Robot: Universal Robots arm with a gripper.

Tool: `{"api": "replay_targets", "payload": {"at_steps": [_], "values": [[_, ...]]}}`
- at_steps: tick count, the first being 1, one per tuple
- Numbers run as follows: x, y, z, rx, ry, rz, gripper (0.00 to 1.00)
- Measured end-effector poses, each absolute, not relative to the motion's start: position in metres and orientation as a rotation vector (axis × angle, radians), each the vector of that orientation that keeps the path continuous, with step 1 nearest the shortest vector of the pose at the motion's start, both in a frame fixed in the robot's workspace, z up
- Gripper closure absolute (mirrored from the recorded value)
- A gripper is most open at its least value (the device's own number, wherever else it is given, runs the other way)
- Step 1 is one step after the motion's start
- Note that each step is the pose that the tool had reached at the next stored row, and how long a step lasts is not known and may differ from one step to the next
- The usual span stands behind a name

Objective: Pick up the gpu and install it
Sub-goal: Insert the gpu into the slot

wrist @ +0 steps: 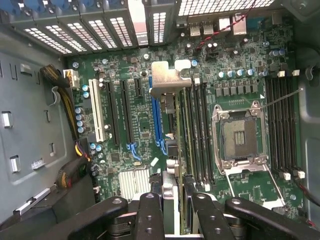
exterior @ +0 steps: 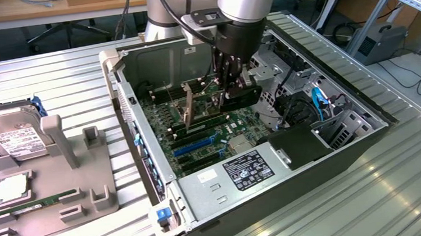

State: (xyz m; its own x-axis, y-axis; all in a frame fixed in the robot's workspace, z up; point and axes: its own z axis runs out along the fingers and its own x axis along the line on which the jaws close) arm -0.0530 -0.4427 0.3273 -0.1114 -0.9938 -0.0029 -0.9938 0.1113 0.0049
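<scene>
My gripper (exterior: 231, 91) hangs inside the open computer case (exterior: 130, 96), shut on the gpu (exterior: 240, 98), a thin green card held on edge over the motherboard (exterior: 197, 147). The wrist view looks straight down along the card: its silvery end bracket (wrist: 167, 80) points toward the case's rear slot openings, and its thin edge (wrist: 179, 125) runs back between my black fingers (wrist: 150, 210). The card hovers above the board, between the blue slot (wrist: 156, 120) and the row of memory slots (wrist: 197, 130). I cannot tell whether it touches a slot.
A grey fixture (exterior: 51, 187) at the exterior view's left holds a silver hard drive (exterior: 16, 139), a processor (exterior: 13, 187) and a green memory stick (exterior: 33, 202). In the case are the power supply (exterior: 237, 175), drive cages (exterior: 339, 125), cables and the processor socket (wrist: 240, 137).
</scene>
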Motion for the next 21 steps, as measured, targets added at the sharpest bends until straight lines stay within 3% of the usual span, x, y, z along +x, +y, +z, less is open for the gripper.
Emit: {"api": "replay_targets", "payload": {"at_steps": [21], "values": [[-0.0572, -0.4430, 0.3268, 2.093, -2.341, -0.009, 0.73]]}}
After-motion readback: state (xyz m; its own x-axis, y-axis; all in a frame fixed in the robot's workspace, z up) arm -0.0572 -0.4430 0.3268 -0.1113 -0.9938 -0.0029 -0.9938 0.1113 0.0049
